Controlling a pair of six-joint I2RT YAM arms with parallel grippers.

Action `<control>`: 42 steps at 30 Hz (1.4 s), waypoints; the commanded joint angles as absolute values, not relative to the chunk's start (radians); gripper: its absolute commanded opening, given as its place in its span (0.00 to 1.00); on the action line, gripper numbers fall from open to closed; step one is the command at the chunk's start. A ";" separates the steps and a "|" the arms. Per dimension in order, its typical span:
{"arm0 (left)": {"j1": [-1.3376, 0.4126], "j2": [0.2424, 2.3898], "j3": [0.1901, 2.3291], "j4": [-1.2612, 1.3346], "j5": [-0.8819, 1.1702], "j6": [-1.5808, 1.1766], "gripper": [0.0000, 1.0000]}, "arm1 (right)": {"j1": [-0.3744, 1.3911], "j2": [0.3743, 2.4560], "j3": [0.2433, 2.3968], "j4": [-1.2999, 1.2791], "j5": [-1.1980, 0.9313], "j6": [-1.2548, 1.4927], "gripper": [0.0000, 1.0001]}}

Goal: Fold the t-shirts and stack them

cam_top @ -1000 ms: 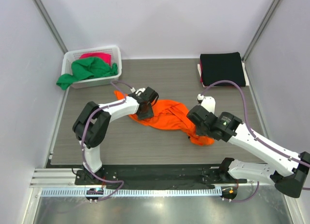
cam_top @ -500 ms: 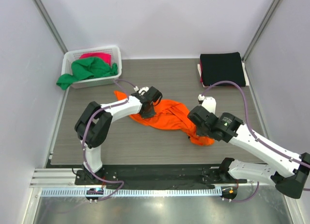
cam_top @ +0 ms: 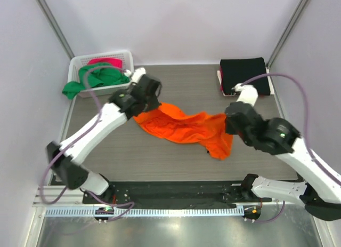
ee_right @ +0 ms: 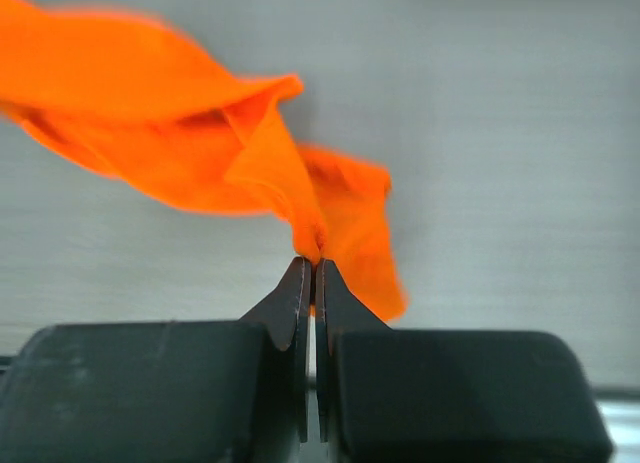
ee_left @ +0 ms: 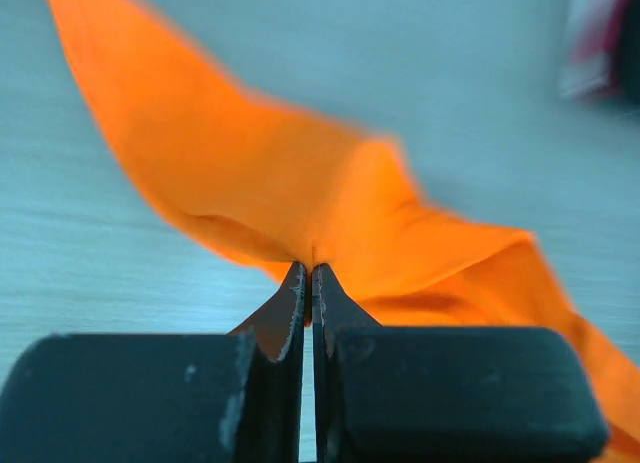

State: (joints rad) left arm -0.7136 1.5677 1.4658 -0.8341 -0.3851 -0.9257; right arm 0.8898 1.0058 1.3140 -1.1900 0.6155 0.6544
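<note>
The orange t-shirt (cam_top: 184, 127) hangs slack between my two grippers, most of it still on the middle of the table. My left gripper (cam_top: 145, 104) is shut on its left end; in the left wrist view the cloth (ee_left: 330, 198) is pinched at the fingertips (ee_left: 311, 271). My right gripper (cam_top: 230, 121) is shut on its right end; in the right wrist view the cloth (ee_right: 200, 133) rises from the fingertips (ee_right: 311, 265), and a loose part droops below. A folded black t-shirt (cam_top: 244, 74) lies at the back right. A green t-shirt (cam_top: 95, 76) and a pink t-shirt (cam_top: 106, 62) sit in the basket.
The white lattice basket (cam_top: 124, 57) stands at the back left, with green cloth spilling over its left side. The black shirt lies on a white and red layer (cam_top: 219, 78). Grey walls close in the table on three sides.
Both arms have risen and moved apart, lifting only the held ends of the orange shirt off the table. The left gripper moved back and left, the right gripper back and right.
</note>
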 commanded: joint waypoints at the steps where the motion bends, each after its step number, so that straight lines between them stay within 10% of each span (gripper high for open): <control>1: -0.718 1.373 1.587 -0.975 -0.500 -0.893 0.00 | 0.888 0.931 1.492 -1.183 0.735 0.508 0.01; 25: -0.718 0.795 1.993 -0.931 -0.388 -0.577 0.00 | 0.881 0.586 2.037 -0.799 0.183 0.018 0.01; 38: -0.710 1.150 1.922 -1.173 -0.743 -0.725 0.00 | 0.870 1.061 1.848 -0.839 0.859 0.110 0.01; 42: -0.495 1.296 1.734 -1.132 -0.550 -0.730 0.00 | 0.706 1.362 1.776 -0.819 0.832 0.117 0.01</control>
